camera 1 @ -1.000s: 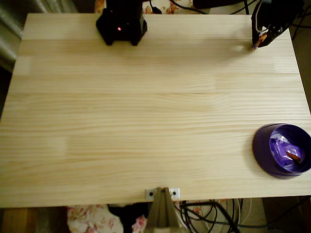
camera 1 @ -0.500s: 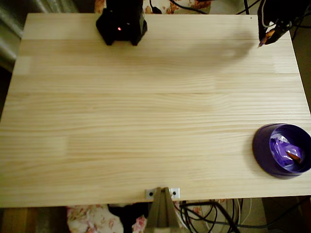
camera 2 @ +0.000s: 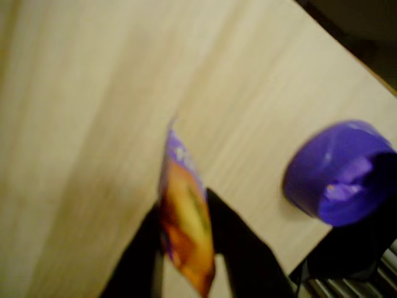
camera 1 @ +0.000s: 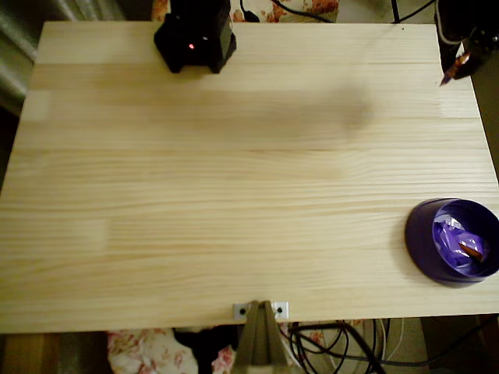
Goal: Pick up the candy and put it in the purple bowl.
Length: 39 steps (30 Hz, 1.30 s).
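Observation:
High over the table's far right corner in the overhead view, my gripper (camera 1: 457, 67) is shut on the candy (camera 1: 452, 72), a small purple and orange piece. The wrist view shows the candy (camera 2: 182, 198) upright between my two black fingers (camera 2: 232, 239), blurred, with the gripper (camera 2: 184, 226) above bare wood. The purple bowl (camera 1: 419, 227) stands at the near right edge of the table, well apart from the gripper. A crumpled purple wrapper (camera 1: 458, 240) with a red-orange spot lies inside it. In the wrist view the purple bowl (camera 2: 310, 180) sits to the right.
The arm's black base (camera 1: 195, 35) stands at the far edge, left of centre. A metal bracket (camera 1: 261, 310) is clamped to the near edge, with cables (camera 1: 335, 343) below it. The wooden table (camera 1: 234, 179) ends just right of the bowl.
My gripper has moved to the right along the far edge with the candy in it, from inside the table's corner to over its right edge. The bowl has not moved.

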Each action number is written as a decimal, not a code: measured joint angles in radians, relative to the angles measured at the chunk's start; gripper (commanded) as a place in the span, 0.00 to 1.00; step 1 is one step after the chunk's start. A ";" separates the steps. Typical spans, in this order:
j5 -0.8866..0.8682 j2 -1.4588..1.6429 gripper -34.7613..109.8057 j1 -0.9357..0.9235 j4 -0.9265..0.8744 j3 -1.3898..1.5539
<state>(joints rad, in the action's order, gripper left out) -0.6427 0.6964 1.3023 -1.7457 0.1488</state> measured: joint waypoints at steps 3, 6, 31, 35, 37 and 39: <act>0.029 0.000 0.24 -0.048 0.000 -0.048; 0.052 0.000 0.24 -0.094 0.006 -0.123; 0.138 -0.029 0.24 -0.276 0.345 -0.209; 0.153 -0.057 0.24 -0.290 0.408 -0.209; 0.166 -0.071 0.24 -0.293 0.437 -0.209; 0.169 -0.089 0.24 -0.299 0.468 -0.209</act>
<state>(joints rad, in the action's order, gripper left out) -0.4740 0.6075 1.0032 -1.2778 -0.0598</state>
